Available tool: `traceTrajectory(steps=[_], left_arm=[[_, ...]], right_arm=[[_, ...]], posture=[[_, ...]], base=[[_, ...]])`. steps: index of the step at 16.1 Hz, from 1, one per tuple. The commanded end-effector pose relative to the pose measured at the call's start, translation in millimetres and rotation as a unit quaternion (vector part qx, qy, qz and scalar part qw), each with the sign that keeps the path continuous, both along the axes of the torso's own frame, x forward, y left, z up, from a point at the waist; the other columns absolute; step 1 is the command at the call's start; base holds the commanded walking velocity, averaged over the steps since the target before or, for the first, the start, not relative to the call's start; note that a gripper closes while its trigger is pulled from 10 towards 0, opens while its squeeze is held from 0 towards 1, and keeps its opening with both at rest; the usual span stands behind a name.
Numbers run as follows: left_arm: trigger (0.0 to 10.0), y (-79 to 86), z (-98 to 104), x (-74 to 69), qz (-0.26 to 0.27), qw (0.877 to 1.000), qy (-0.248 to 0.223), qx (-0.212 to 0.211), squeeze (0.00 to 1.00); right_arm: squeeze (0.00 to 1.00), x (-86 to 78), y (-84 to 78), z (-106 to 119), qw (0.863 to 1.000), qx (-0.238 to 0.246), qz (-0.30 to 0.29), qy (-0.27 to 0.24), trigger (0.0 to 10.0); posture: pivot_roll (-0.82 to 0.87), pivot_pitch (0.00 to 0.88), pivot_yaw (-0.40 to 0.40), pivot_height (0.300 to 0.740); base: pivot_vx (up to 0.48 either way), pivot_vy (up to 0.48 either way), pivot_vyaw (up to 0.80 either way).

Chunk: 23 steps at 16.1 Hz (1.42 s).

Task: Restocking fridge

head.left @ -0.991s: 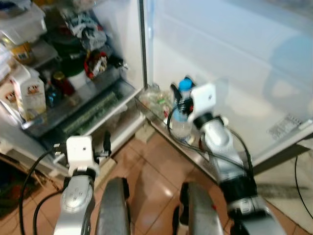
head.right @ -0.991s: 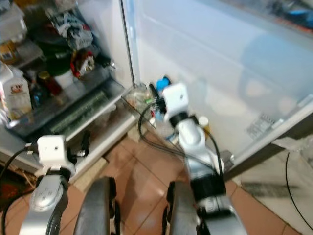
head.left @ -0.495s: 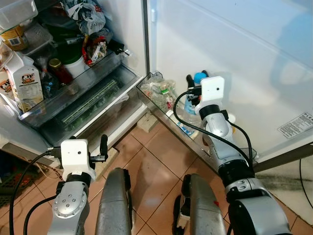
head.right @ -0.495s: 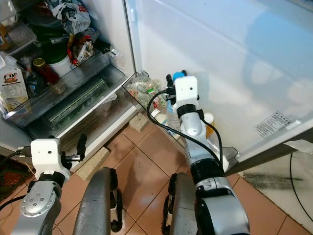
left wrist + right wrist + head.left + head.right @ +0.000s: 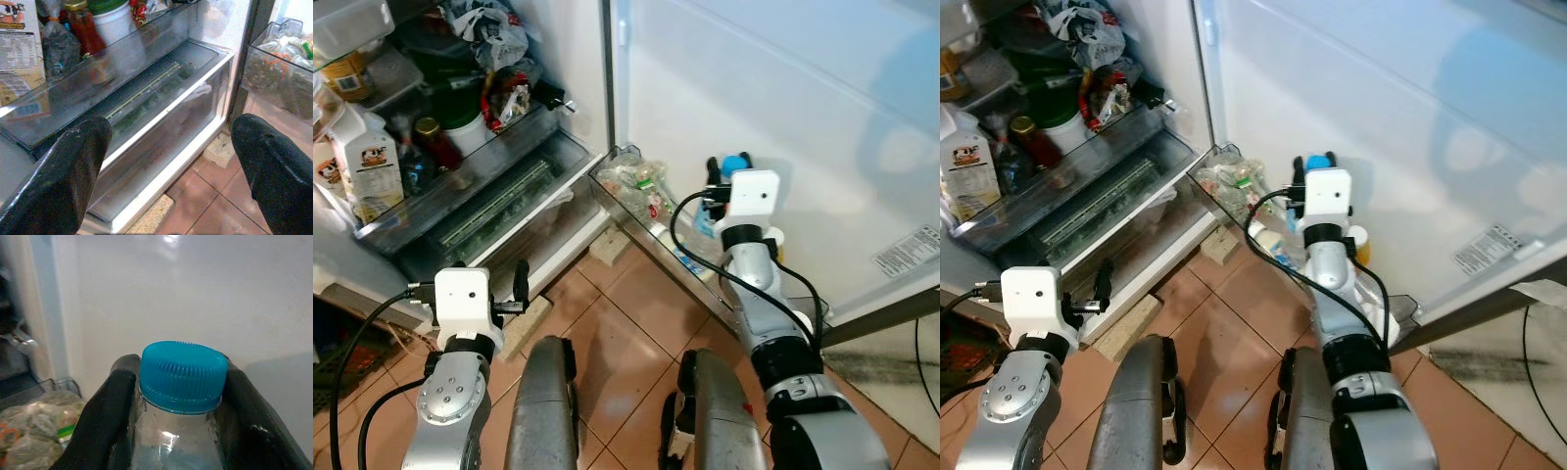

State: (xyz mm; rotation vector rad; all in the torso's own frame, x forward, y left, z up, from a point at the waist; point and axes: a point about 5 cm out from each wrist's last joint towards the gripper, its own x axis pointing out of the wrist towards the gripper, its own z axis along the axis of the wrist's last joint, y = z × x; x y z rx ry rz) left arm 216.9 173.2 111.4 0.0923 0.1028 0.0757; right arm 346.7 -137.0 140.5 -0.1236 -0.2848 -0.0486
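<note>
Step in hand: placing a water bottle (image 5: 179, 431) into the fridge door. Right hand (image 5: 176, 406) is clamped on the bottle's neck, one finger either side just under the blue cap (image 5: 183, 374). In the head views the cap sits at the front of the right wrist camera, up against the inside of the open door (image 5: 822, 127), over the clear door shelf (image 5: 651, 230) at the bottom.

That shelf already has bagged food (image 5: 636, 181) at the hinge end and other items further along; how much free slot there is beneath the bottle is hidden by the arm.

Left hand (image 5: 171, 161) is spread wide and empty, held low in front of the bottom drawer (image 5: 161, 112) of the main compartment. Idle.

Next move, my read: lower the bottle straight down, upright, until its base seats behind the shelf rail, then open. Risk: letting go early, or base landing on a neighbouring item and tipping.
</note>
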Motion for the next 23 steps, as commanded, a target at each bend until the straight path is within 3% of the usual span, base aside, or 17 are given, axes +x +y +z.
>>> traceTrajectory(steps=[1, 2, 3, 10, 16, 23], left_arm=[[10.0, 4.4, -5, -1.6, 0.003, 1.000, 0.016, 0.005, 0.00], [10.0, 4.9, -5, -0.5, 0.003, 1.000, 0.015, 0.005, 0.00], [10.0, 5.6, -4, 1.2, 0.001, 1.000, 0.013, 0.006, 0.00], [10.0, 4.3, -3, 7.9, -0.005, 1.000, 0.008, 0.005, 0.00], [10.0, 4.5, -2, 13.4, -0.005, 1.000, 0.002, 0.005, 0.00], [10.0, -2.1, -5, 20.8, -0.013, 1.000, -0.001, -0.003, 0.00]], right_arm=[[0.00, -5.3, -17.2, -30, 0.996, -0.004, -0.045, 0.074, 10.0], [0.71, -4.7, -21.4, -30, 0.995, 0.002, -0.058, 0.076, 10.0], [1.00, -4.0, -25.5, -28, 0.995, 0.004, -0.069, 0.074, 10.0], [1.00, -1.4, -31.5, -14, 0.995, -0.015, -0.087, 0.042, 10.0], [1.00, 0.8, -45.3, 18, 0.992, -0.059, -0.112, -0.021, 10.0], [1.00, -19.9, -59.0, 33, 0.988, -0.099, -0.111, -0.049, 10.0]], posture=[[0.20, 0.241, 0.025, 0.622], [0.20, 0.238, 0.028, 0.622], [0.19, 0.236, 0.035, 0.622], [0.19, 0.225, 0.043, 0.622], [0.17, 0.205, 0.047, 0.622], [0.11, 0.179, 0.045, 0.622]], base=[[0.000, 0.000, 0.00], [0.000, 0.000, 0.00], [0.000, 0.000, 0.00], [0.000, 0.000, 0.00], [0.000, 0.000, 0.00], [0.000, 0.000, 0.00]])
